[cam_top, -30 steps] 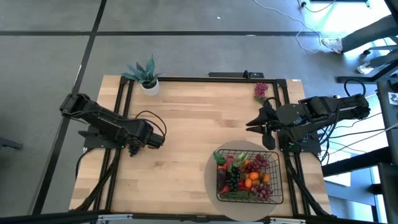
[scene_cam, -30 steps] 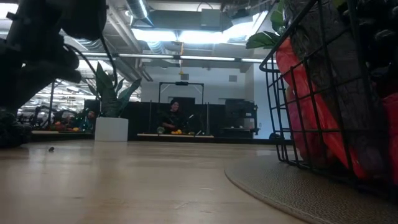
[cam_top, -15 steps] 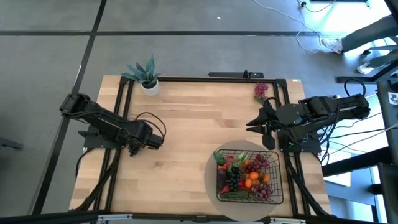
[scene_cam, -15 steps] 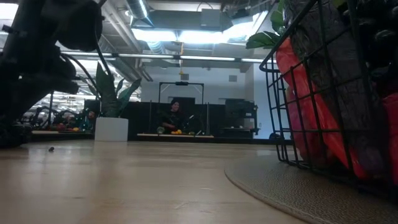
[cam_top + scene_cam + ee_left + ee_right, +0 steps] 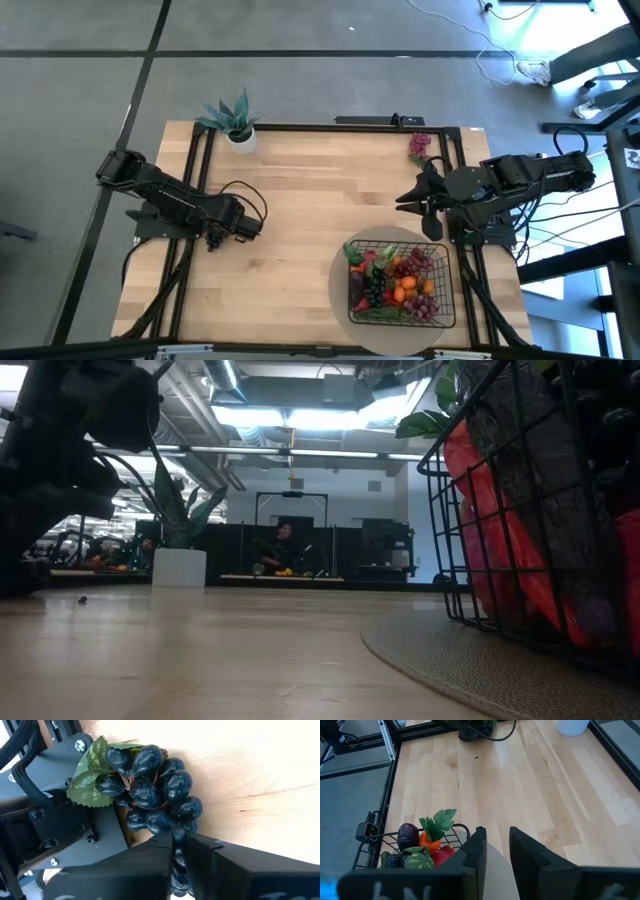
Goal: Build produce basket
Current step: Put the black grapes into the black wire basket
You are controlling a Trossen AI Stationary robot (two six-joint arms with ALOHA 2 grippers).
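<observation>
Grapes are now between the jaws of my left gripper (image 5: 178, 851): the dark grape bunch (image 5: 152, 787) with its green leaf lies at the left edge of the bench (image 5: 300, 200), partly over the black frame there, and my fingers (image 5: 210, 865), which were wider apart a moment ago, have come together and are pinching the lower berries of the bunch. The arm has also come down a little, though it has hardly moved in the high view. I judge that the pick is made but the lift is not yet begun, because the bunch rests on the wood. The basket (image 5: 448, 300) stands on the round beige mat (image 5: 340, 300) near the right front corner, well apart from me, and it already holds tangerines (image 5: 403, 288), red pieces and other grapes. My right gripper (image 5: 433, 203) waits just behind the basket, jaws parted and empty. One purple grape bunch (image 5: 419, 146) lies at the back right of the bench, so the work is not finished.
</observation>
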